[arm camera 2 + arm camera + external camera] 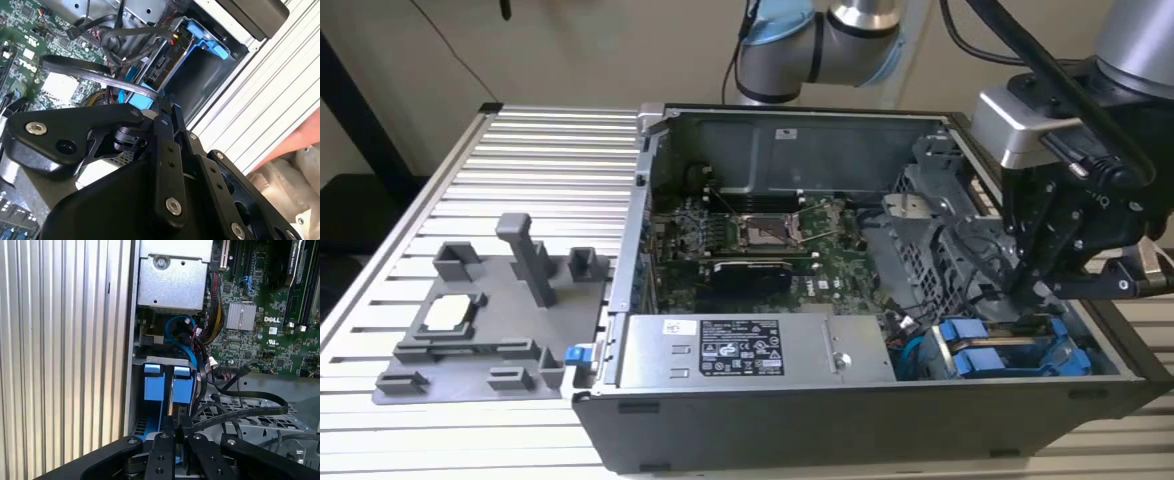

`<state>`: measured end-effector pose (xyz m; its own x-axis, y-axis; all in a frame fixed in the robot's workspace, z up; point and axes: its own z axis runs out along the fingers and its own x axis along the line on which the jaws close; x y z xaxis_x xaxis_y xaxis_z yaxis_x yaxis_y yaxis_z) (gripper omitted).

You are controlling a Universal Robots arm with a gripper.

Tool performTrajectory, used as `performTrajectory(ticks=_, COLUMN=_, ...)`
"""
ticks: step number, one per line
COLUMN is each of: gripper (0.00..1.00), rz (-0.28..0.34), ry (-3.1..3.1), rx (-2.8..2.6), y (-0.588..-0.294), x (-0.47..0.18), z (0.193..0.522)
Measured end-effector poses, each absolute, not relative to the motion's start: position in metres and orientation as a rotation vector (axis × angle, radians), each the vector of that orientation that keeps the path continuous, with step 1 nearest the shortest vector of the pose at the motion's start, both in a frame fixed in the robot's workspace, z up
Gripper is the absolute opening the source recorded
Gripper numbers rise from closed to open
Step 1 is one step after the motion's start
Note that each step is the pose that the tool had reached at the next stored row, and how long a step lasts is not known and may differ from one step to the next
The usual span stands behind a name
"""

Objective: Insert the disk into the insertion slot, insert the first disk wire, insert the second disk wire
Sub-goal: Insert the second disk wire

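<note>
Reaching down w/ fingers [175, 432] at disk [182, 385], pinching black wire [240, 412].

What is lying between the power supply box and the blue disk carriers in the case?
In the first wrist view, a bundle of cables, one of them blue, fills the gap between the power supply box and the blue disk carriers.

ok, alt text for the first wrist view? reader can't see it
The gripper reaches down over two blue-ended drive carriers seated side by side in the bay of an open computer case, with a flat black cable at its fingertips. Beyond lie the green motherboard and a silver power supply; ribbed metal table alongside.
</note>
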<state>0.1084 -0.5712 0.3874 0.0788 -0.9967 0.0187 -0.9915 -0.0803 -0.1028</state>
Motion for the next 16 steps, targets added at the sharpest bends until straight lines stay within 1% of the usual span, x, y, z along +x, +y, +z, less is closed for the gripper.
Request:
performTrajectory(ticks=9, gripper=0.16, rz=0.037, ry=2.020, rx=-2.166, y=-0.572, x=0.108, z=0.387)
performTrajectory(ticks=12, gripper=0.16, rz=0.066, ry=2.020, rx=-2.161, y=-0.573, x=0.111, z=0.387)
performTrajectory(ticks=16, gripper=0.16, rz=0.126, ry=2.049, rx=-2.182, y=-0.573, x=0.120, z=0.387)
